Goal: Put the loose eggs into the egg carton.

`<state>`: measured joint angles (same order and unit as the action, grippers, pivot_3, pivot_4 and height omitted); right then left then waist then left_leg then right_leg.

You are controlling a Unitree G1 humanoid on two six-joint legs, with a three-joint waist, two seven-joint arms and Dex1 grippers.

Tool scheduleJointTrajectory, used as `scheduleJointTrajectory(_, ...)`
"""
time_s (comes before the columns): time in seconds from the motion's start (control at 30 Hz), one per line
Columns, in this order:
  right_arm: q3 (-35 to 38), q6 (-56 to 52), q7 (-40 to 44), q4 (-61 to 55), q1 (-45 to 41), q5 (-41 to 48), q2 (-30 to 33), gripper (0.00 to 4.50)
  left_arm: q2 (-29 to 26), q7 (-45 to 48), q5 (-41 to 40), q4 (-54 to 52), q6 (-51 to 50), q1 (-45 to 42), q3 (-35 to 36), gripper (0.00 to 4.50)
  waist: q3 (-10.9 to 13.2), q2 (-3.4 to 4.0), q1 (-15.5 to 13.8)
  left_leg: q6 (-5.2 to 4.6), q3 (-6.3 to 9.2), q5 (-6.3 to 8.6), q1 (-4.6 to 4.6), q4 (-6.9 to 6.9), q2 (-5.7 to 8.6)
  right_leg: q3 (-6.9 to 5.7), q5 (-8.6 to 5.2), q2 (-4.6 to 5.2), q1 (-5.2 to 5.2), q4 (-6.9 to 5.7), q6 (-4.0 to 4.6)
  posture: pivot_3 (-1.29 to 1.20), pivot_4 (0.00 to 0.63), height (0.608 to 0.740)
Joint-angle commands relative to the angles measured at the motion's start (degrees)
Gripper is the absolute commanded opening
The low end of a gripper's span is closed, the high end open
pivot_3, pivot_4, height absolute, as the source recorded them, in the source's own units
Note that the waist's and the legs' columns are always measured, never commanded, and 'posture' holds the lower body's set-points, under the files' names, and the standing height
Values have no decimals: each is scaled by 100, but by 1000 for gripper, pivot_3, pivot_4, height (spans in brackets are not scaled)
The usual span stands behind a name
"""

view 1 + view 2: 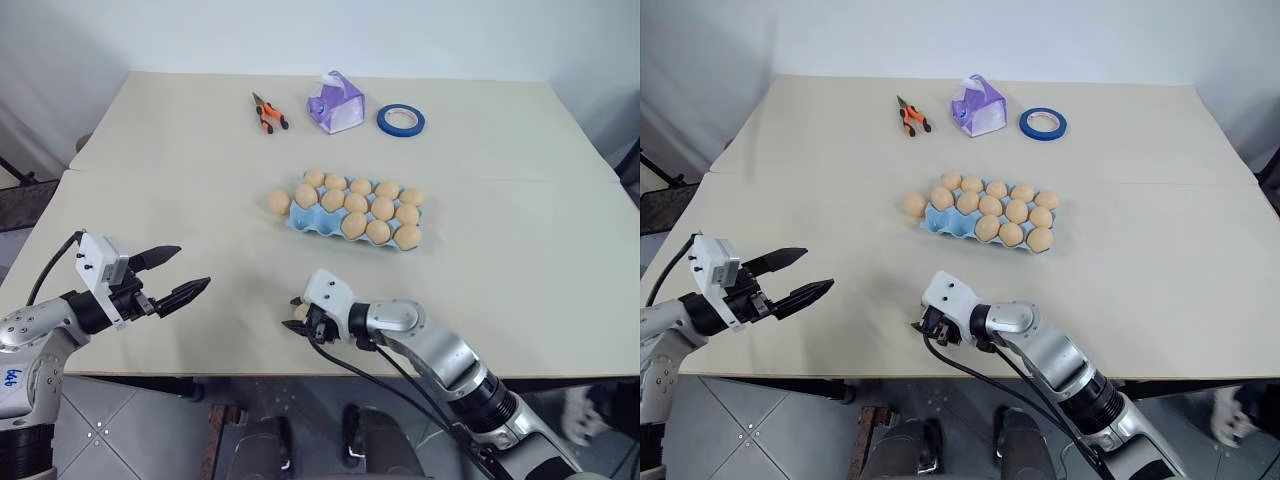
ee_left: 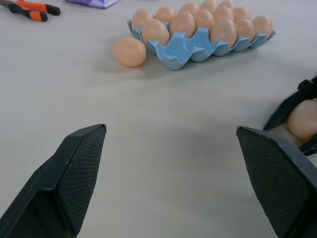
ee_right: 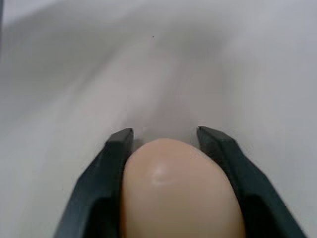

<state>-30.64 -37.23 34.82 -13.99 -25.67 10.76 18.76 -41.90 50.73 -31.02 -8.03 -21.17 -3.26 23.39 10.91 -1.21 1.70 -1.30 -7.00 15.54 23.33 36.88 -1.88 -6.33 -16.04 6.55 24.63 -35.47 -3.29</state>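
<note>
A: Right gripper (image 1: 300,318) low over the desk (image 1: 200,180), close to the near edge, about midway along it. Jaws closed on an egg (image 3: 181,191); both fingers (image 3: 99,193) pressed against its sides, tips reaching just past its widest part.

B: Same egg seen from the left wrist (image 2: 303,119), tucked between the black fingers. Lifted or resting on the desk — cannot tell.

A: Left gripper (image 1: 178,275) near the near-left corner, roughly level, pointing toward the right gripper. Jaws spread wide, holding nothing, well apart from every egg.

B: Carton (image 1: 310,222) near the middle of the desk, a little toward the right edge, long side slanted slightly against the desk edges. Light blue, lidless, most cups filled with eggs in rows, a couple at the near-left corner empty.

A: One loose egg (image 1: 278,202) on the bare desk just beside the carton's left end. Touching the carton or not — cannot tell from above; from the left wrist, a narrow gap or bare contact at most.

B: Along the far edge: pliers (image 1: 268,113) with orange grips toward the left, purple tissue pack (image 1: 335,102) near the midpoint, blue tape roll (image 1: 400,120) just to its right. All well apart from the carton and both grippers.
</note>
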Motion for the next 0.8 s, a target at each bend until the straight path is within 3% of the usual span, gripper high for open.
scheduleJointTrajectory(0.03,351,-31,15,-376,-4,55,17,1593,32,-65,50,38,195,-76,44,4500,0,0,-3,0,0,0,0,1,0,1,0,0,-1,0,0,0,150,740)
scheduleJointTrajectory(0.17,1322,-560,-169,-686,-443,481,-87,1569,88,-6,92,219,337,-267,-93,4500,1,2,-13,-1,0,-1,0,5,0,3,0,0,-1,-2,0,0,150,740)
scheduleJointTrajectory(0.37,2540,-1007,-736,0,-1328,610,-210,1566,87,403,157,736,730,-657,-347,4500,1,2,-7,5,1,-3,-1,-4,-1,2,-1,0,5,-5,2,0,150,740)
scheduleJointTrajectory(0.57,2526,-214,-734,1156,-1845,218,-202,1566,70,1031,298,1453,1116,-1273,-770,4500,1,2,4,0,-17,-32,2,-28,4,-8,0,0,21,-8,0,0,150,740)
scheduleJointTrajectory(0.8,2266,699,-698,2357,-2378,-136,-629,1566,147,1407,327,1835,1311,-1620,-1046,4500,1,2,110,-10,-69,-39,-4,-30,0,-14,3,-1,26,-26,-6,0,150,740)
